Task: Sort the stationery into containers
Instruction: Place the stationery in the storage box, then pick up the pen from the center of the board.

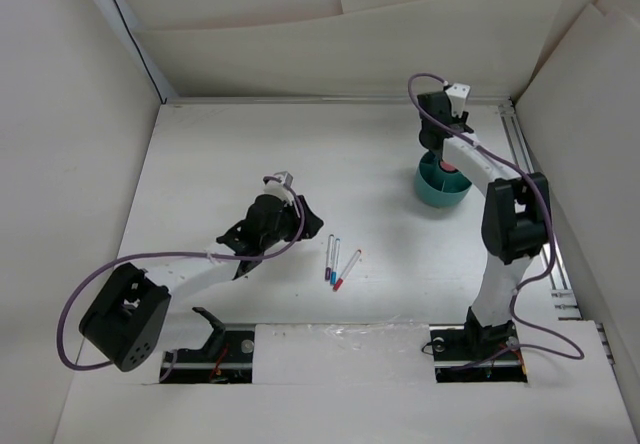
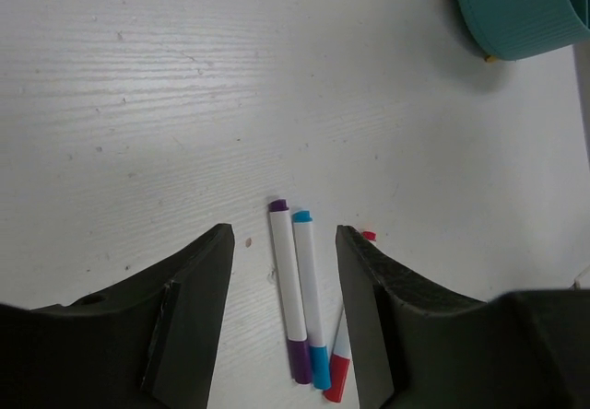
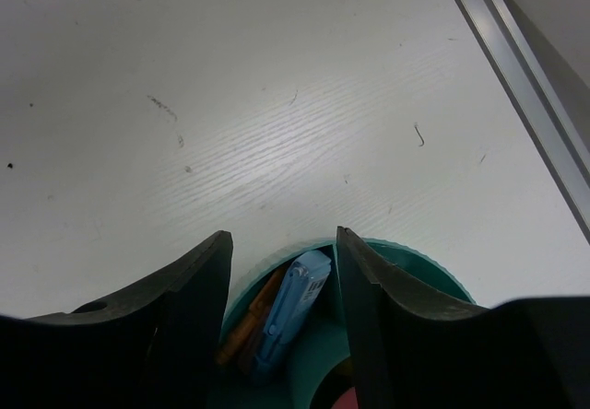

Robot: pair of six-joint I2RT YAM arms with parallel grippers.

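With the left tool (image 2: 284, 234) spread and empty above the two pens (image 2: 309, 289) lying between its fingers, we need to shift sideways and straddle one pen only, while the right tool (image 3: 281, 239) hangs released over the cup (image 3: 415, 262).

Thin white pens lying on the desk (image 1: 230, 154): three. These are one purple-tipped pen (image 2: 289, 289), one blue-tipped pen (image 2: 311, 298) and one red-tipped pen (image 2: 336, 374).
Containers: one teal cup (image 1: 438, 197).
Chunky markers visible inside the cup: two confirmed, one light blue marker (image 3: 293, 309) and one orange marker (image 3: 247, 324).
One further pink item (image 1: 447, 168) sits in the cup; kind not resolved.
End effectors: two, the left end effector (image 2: 283, 232) and the right end effector (image 3: 281, 236).
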